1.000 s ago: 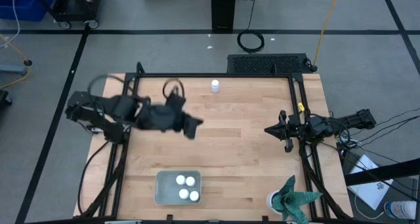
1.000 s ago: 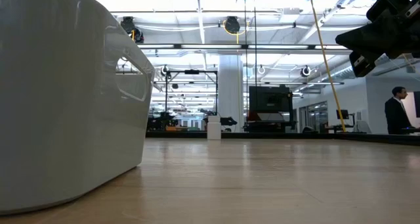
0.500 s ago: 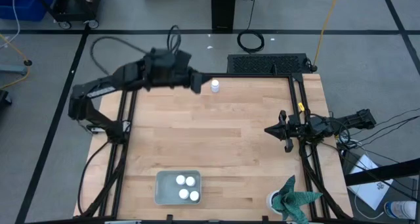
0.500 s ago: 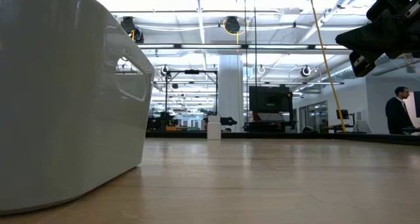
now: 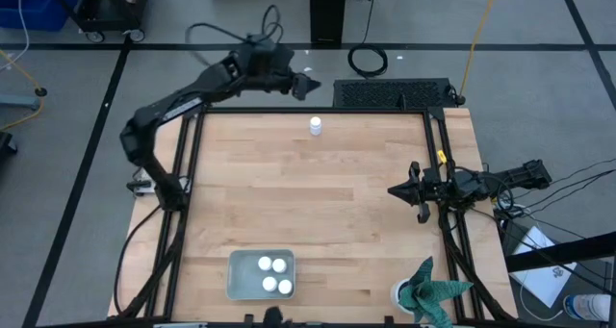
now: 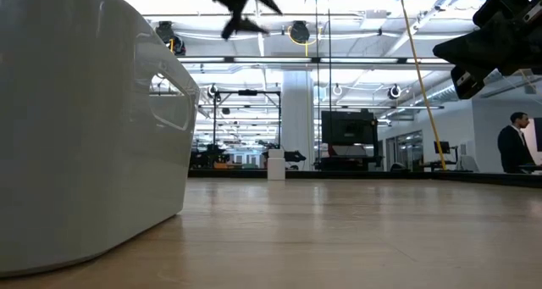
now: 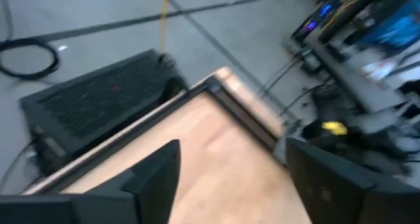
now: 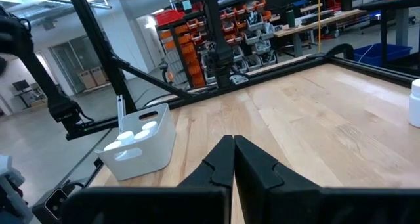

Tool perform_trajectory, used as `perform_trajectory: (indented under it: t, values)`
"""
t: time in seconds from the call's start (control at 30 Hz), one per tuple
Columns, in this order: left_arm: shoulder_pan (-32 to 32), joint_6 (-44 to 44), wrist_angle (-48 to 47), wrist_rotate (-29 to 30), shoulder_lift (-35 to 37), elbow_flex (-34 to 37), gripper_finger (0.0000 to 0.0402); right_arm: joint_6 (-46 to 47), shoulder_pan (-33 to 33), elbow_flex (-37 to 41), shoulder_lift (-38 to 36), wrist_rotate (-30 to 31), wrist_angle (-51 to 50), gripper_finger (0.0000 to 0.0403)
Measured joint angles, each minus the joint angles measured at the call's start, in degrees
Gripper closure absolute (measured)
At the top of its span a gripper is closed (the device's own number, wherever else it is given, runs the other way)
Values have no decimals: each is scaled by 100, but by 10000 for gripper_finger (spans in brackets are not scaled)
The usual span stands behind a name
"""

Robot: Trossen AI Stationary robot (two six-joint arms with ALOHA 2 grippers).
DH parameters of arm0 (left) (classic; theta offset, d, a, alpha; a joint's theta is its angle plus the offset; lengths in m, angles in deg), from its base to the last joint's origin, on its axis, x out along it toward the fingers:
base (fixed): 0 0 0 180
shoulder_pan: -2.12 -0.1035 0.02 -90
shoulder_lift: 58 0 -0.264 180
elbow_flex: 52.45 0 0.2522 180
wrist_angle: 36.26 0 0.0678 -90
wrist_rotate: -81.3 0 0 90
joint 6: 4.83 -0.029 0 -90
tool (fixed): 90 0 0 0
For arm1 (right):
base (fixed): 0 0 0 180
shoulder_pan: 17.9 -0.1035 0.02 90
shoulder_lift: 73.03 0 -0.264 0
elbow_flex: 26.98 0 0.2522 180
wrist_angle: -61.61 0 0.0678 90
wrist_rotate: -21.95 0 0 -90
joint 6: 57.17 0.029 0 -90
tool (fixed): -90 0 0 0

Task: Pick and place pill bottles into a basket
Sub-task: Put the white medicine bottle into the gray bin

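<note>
One white pill bottle (image 5: 315, 126) stands upright on the wood near the table's far edge; it also shows in the low view (image 6: 276, 166) and the right wrist view (image 8: 415, 102). The pale basket (image 5: 239, 282) sits near the front edge with several bottles (image 5: 272, 274) inside. My left gripper (image 5: 306, 84) hangs high, open and holding nothing, just past the far edge beyond the lone bottle; in its wrist view (image 7: 233, 184) the table's far right corner shows between the fingers. My right gripper (image 5: 397, 189) waits shut at the table's right side.
A green-and-white object (image 5: 428, 291) sits at the front right corner. A black mat (image 5: 390, 92) lies on the floor behind the far edge. The basket's wall (image 6: 85, 128) fills the left of the low view. A person (image 6: 511, 145) stands far off in the room.
My left gripper has swung from over the table's left middle toward the far edge, passing the lone bottle, and now hangs beyond that edge. Its fingers have opened. The bottle and the basket have stayed put.
</note>
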Motion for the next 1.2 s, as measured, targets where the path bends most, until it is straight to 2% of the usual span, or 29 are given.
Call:
perform_trajectory:
  t: [0.13, 0.2, 0.43, 0.53, 0.6, 0.9, 1.0, 1.2]
  values:
    - [-148, -408, -14, -62, -543, 2, 84, 0, 0, 0, 0, -1, 8, 398]
    - [-179, -525, 11, 110, -814, 2, 72, 2, -1, 0, 0, 1, 5, 399]
    - [-229, -603, -1, 323, -1862, 2, 64, 0, 0, 0, 0, 0, 8, 399]
    - [-196, -421, -278, 537, -2149, 2, 64, 2, -2, 0, 0, -1, 10, 399]
    - [-142, -435, -469, 809, -2257, 4, 64, 0, 0, 0, 0, 0, 8, 399]
    - [143, -659, -690, 1204, -2387, 4, 64, 0, -1, 0, 0, 1, 10, 399]
    - [160, -903, -572, 1237, -2387, 4, 64, 1, -1, 0, 0, 0, 9, 399]
    - [79, -693, -658, 1044, -2589, 2, 64, 2, 0, 0, 0, 1, 8, 398]
